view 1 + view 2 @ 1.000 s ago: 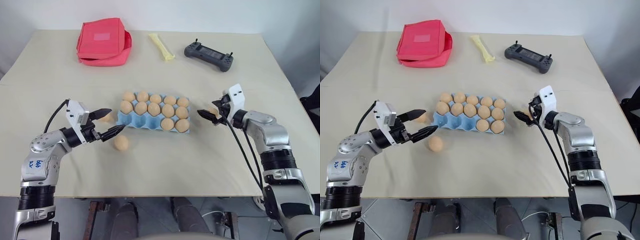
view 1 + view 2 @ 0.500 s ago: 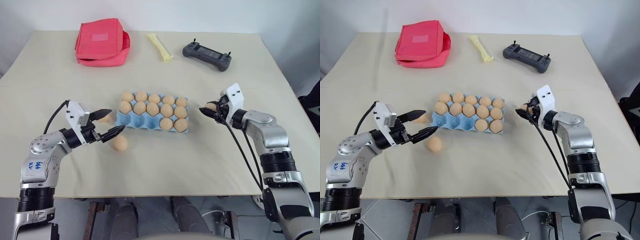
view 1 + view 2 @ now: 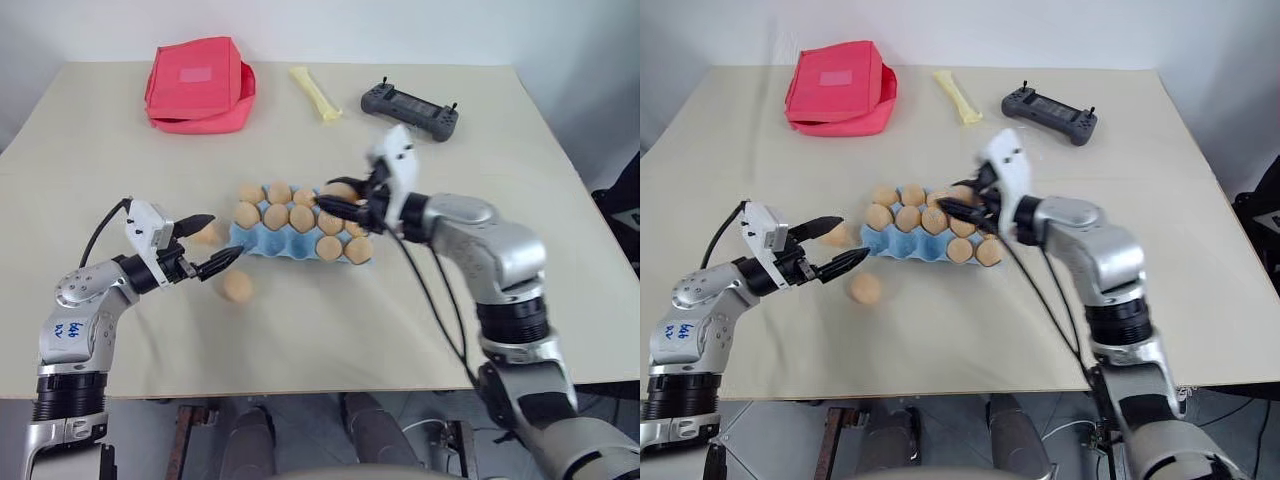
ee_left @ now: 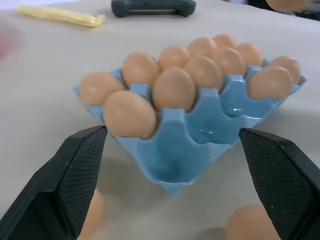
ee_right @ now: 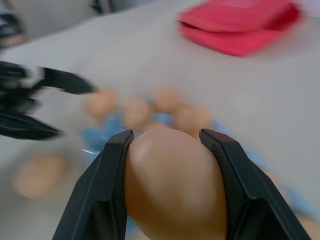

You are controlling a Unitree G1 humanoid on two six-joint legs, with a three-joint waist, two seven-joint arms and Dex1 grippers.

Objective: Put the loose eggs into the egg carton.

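Note:
The light blue egg carton (image 3: 263,247) lies mid-table with several eggs in it; the cups in its near-left part are bare (image 4: 170,167). My right gripper (image 3: 332,202) hovers over the carton's right part, shut on a tan egg (image 5: 175,185). Two loose eggs rest on the table left of the carton: one (image 3: 237,285) nearer me, one (image 3: 207,234) by the carton's left end. My left gripper (image 3: 226,235) stands open just left of the carton, pointing at its corner, with nothing between its fingers.
A red fabric pouch (image 3: 197,85) sits at the back left. A yellow packet (image 3: 315,93) and a black handheld controller (image 3: 410,105) lie at the back middle and right. Bare table lies in front of the carton and to its right.
My right gripper shut on an egg lying right of the carton, then carried it up and left to above the carton. The left gripper stayed put and open.

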